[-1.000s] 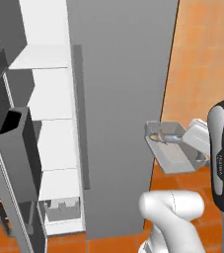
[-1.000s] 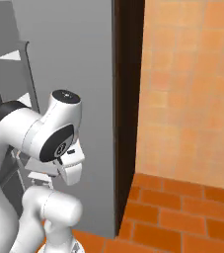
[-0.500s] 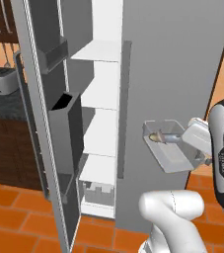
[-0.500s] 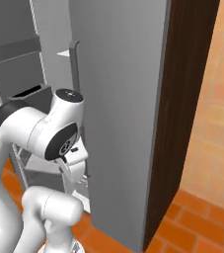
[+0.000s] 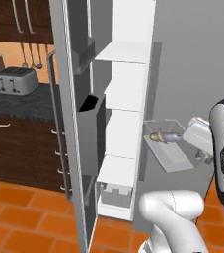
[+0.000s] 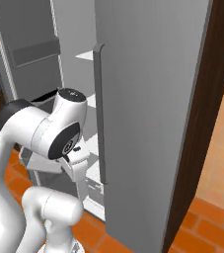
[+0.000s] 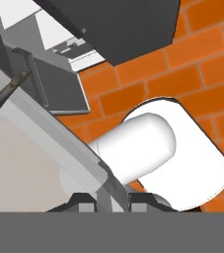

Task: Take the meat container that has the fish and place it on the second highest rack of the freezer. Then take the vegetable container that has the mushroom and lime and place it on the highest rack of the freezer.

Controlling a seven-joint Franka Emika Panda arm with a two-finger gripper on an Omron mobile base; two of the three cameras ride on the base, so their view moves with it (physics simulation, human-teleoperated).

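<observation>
The arm reaches forward, its gripper (image 7: 111, 200) pinched on the rim of the tray (image 5: 170, 157) holding the fish (image 5: 165, 137), level beside the open freezer (image 5: 126, 123).

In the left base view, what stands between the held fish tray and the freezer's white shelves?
Nothing solid: the tray with the fish hangs just right of the shelves, with only the grey edge of the closed door behind the gap.

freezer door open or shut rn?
Open. The freezer door swings out left in the left base view, exposing white shelves; the fish container is outside.
</observation>
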